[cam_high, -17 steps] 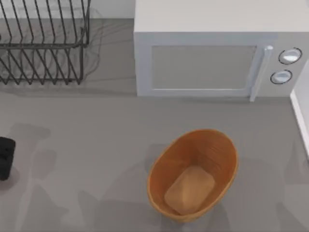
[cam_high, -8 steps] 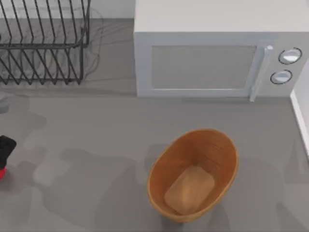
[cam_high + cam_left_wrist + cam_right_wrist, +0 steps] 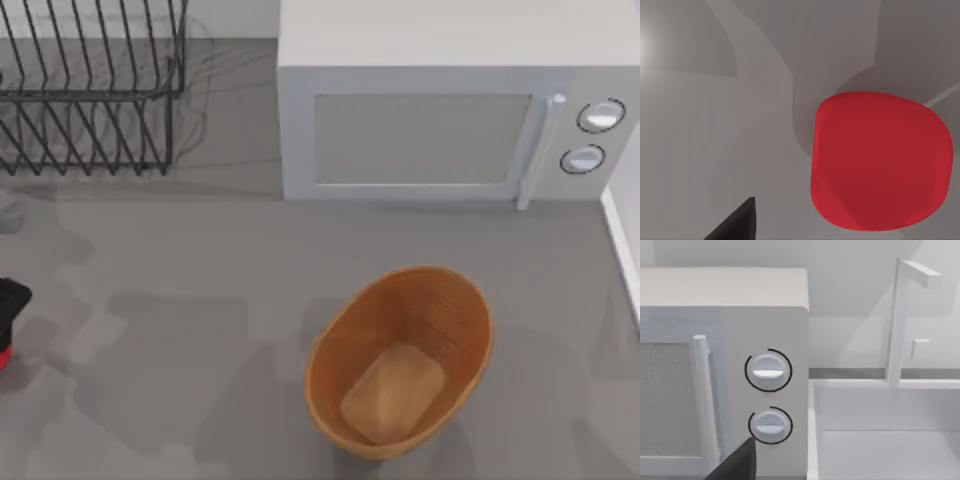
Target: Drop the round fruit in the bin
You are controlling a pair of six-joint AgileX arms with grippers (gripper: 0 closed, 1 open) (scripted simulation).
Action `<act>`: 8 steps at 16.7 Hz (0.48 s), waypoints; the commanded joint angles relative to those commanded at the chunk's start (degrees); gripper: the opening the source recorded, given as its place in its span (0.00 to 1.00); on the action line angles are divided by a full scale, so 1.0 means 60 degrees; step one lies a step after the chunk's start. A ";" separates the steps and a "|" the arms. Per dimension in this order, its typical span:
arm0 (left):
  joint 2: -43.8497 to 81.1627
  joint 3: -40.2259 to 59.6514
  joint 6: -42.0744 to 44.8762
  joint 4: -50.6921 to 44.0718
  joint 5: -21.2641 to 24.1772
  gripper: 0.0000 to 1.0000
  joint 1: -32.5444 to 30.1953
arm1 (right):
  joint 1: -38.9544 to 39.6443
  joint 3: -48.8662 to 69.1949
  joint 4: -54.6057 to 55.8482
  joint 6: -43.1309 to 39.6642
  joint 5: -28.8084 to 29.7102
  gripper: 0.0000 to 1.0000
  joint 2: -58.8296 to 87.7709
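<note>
Bin [image 3: 400, 362] on bench [image 3: 200, 300], front centre-right. Microwave [image 3: 450, 110] behind bin. Wire rack [image 3: 90, 90] back left. Round fruit [image 3: 4, 358] under left pincer [image 3: 10, 305], far left edge.

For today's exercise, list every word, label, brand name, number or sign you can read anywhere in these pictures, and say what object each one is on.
None: no readable text in any view.
Microwave: blank door, two plain knobs with no numbers or marks.
Basket, wire rack and red fruit: no labels.
Left gripper, at the table's left edge over the fruit: no marking.
White sink beside the microwave: plain.
</note>
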 joint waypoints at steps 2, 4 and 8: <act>-0.0006 -0.0052 -0.0015 0.0051 -0.0001 1.00 -0.0043 | 0.0000 0.0000 0.0000 0.0000 0.0000 1.00 0.0000; 0.0195 -0.0267 -0.0021 0.0401 0.0000 1.00 -0.0027 | 0.0000 0.0000 0.0000 0.0000 0.0000 1.00 0.0000; 0.0918 -0.1023 0.0001 0.2058 0.0002 1.00 -0.0015 | 0.0000 0.0000 0.0000 0.0000 0.0000 1.00 0.0000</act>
